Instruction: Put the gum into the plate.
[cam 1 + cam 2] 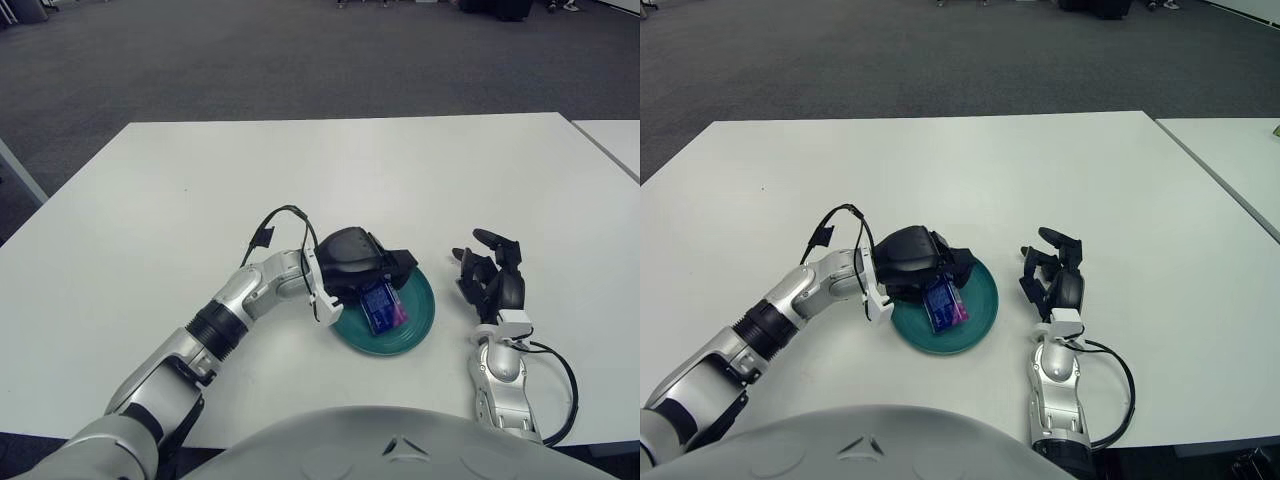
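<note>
Gum [381, 305] sits low over the plate [418, 318], gripped by the left hand [355, 265] above the plate's left edge, while the right hand [493, 278] shows right of the plate, fingers loose.

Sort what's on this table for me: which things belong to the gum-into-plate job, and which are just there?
Part of the job:
- gum, a blue and purple pack lying over the plate
- plate, green, near the front table edge
- left hand, its fingers around the gum above the plate

Just there:
- right hand, idle to the right of the plate
- white table
</note>
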